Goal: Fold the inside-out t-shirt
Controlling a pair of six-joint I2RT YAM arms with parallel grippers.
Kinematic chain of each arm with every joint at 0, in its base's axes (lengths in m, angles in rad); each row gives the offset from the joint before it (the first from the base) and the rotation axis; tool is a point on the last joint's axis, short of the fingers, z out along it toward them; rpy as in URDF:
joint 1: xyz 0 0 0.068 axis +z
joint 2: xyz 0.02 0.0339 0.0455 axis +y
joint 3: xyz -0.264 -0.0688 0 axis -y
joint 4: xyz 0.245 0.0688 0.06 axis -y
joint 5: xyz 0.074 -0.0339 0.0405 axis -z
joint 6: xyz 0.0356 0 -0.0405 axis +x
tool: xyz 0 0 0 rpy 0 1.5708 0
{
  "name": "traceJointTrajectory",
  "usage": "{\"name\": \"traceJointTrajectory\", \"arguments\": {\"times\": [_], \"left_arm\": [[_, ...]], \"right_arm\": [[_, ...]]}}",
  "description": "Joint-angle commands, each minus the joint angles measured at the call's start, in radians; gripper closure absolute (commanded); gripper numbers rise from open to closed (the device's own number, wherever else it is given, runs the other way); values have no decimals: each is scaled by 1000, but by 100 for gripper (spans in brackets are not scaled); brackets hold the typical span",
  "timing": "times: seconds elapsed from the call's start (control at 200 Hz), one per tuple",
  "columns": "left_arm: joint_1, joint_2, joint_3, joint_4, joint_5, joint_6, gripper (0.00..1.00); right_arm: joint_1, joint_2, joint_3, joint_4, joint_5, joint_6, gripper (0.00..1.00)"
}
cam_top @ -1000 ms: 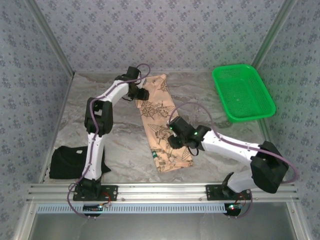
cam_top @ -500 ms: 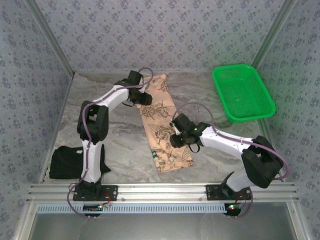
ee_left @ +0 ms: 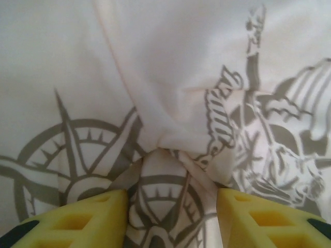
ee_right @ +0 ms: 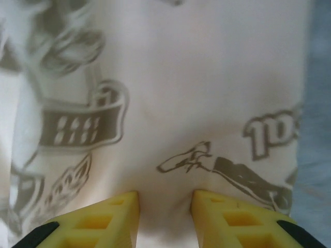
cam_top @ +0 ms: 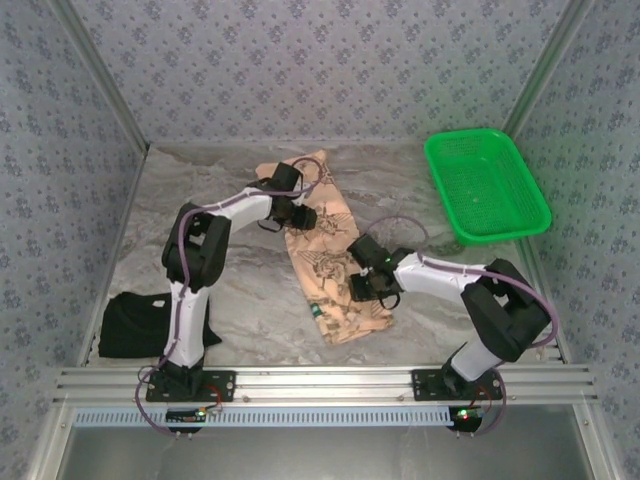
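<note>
My left claw (ee_left: 173,206) is half open on a gathered pucker of the t-shirt (cam_top: 345,318). It has slid from the cloth's far left edge onto its far half. My right claw (ee_right: 165,206) is partly open on the cloth and has moved in over the near half. The t-shirt lies as a long narrow strip mid-surface (cam_top: 250,290), its near end nudged rightward. I judge a crosswise fold is next.
</note>
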Motion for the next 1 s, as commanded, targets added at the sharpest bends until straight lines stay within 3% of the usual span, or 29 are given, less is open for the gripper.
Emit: {"name": "traceJointTrajectory", "arguments": {"times": [0.0,0.13,0.27,0.35,0.44,0.56,0.66,0.76,0.845,0.994], "left_arm": [[-27,-51,-153,-84,35,-143,50],[-35,-161,-339,-42,41,-298,50],[-114,-298,-466,0,50,-476,48],[-168,-373,-464,-85,-92,-588,47],[-172,-455,-426,-173,-225,-625,46],[-156,-499,-307,-219,-317,-415,45],[-131,-421,-133,-273,-339,-157,45],[-105,-328,-91,-189,-367,35,47],[-60,-243,-97,-101,-313,87,48],[9,-116,-107,-30,-279,62,49]], "right_arm": [[-100,39,4,-73,107,21,64],[-208,83,80,-44,120,-84,62],[-267,129,237,-149,187,-167,59],[-268,101,264,-205,210,-150,59],[-256,21,228,-236,203,-83,57],[-240,-86,130,-249,155,73,55],[-225,-154,54,-262,159,219,55],[-232,-211,-23,-268,195,347,55],[-254,-237,-94,-231,186,425,55],[-287,-204,-141,-137,209,414,60]]}}
